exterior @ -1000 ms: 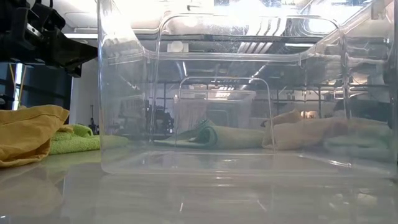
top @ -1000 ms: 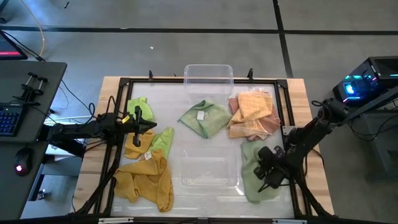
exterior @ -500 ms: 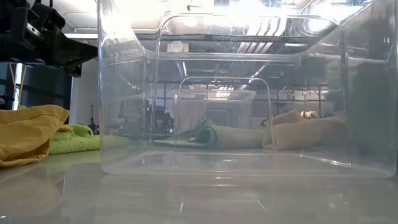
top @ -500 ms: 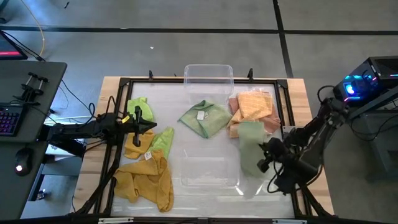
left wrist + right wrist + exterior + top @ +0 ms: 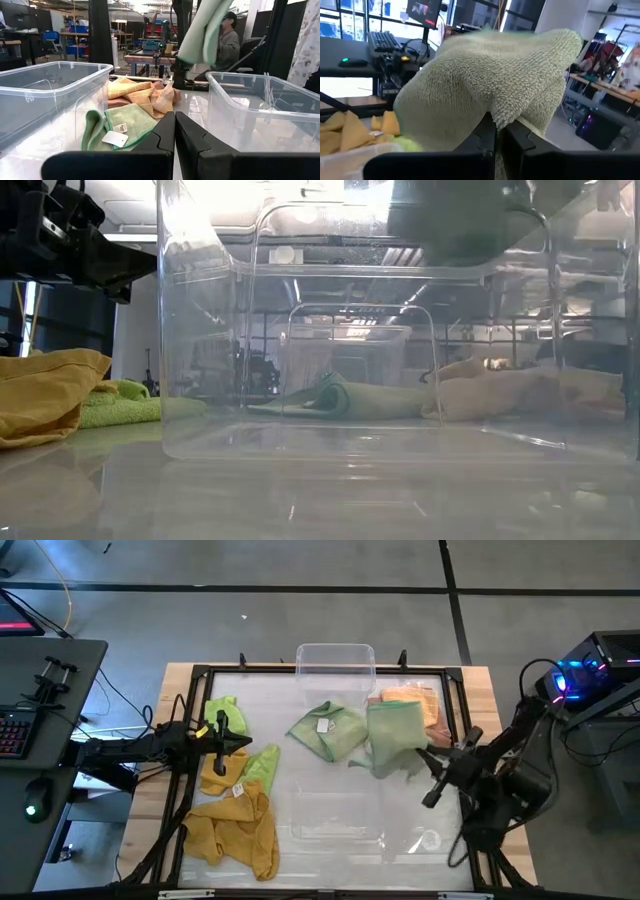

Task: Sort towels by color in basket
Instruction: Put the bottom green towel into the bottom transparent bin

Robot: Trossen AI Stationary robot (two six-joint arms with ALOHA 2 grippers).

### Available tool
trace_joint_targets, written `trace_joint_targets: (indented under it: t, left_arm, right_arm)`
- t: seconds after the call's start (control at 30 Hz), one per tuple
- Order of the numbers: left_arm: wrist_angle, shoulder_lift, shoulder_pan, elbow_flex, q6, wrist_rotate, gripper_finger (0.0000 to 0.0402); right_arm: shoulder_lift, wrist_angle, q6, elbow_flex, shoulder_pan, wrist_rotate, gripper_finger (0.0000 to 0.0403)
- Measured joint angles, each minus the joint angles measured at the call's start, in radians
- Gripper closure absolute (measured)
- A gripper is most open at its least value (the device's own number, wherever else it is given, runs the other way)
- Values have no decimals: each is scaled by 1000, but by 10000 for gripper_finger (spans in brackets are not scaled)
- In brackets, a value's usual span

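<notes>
Right gripper [image 5: 432, 762] pinched shut on a light green towel [image 5: 392, 735], dangling it just right of the folded green towel [image 5: 325, 730], left gripper [image 5: 232, 740] closed, empty, far off left

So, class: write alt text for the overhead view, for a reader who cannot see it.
The right gripper holds a light green towel lifted above the table, beside a peach towel pile. Two clear bins sit mid-table with another green towel between them; yellow towels lie near the waiting left gripper.
</notes>
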State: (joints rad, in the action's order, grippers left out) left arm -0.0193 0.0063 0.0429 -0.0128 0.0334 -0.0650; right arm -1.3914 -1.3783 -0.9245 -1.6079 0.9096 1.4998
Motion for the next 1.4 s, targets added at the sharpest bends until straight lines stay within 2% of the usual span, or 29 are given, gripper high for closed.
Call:
trace_joint_targets:
  t: [0.13,0.2,0.27,0.33,0.37,0.43,0.67,0.9,1.17,1.3,1.4]
  left_arm:
    - [0,0,0,0,0,0,401]
    - [0,0,0,0,0,0,401]
    - [0,0,0,0,0,0,401]
    - [0,0,0,0,0,-1,401]
    - [0,0,0,0,0,-1,401]
    - [0,0,0,0,0,-2,401]
    - [0,0,0,0,8,-3,401]
    - [0,0,0,0,8,-3,401]
    - [0,0,0,0,8,0,401]
    - [0,0,0,0,8,0,401]
    - [0,0,0,0,8,2,401]
  right_arm:
    - [0,290,331,-42,0,-15,399]
    - [0,470,523,-43,-5,-66,399]
    - [-2,650,698,-43,-25,-193,399]
    - [-7,780,857,-43,-52,-376,399]
    - [-13,819,920,-43,-68,-465,400]
    - [-30,851,993,-43,-99,-578,400]
    - [-103,831,1029,-32,-224,-769,400]
    - [-204,821,1018,-31,-299,-842,400]
    - [-306,734,901,-30,-357,-966,400]
    - [-336,764,907,-30,-362,-1046,400]
    - [-344,865,950,-30,-365,-1139,400]
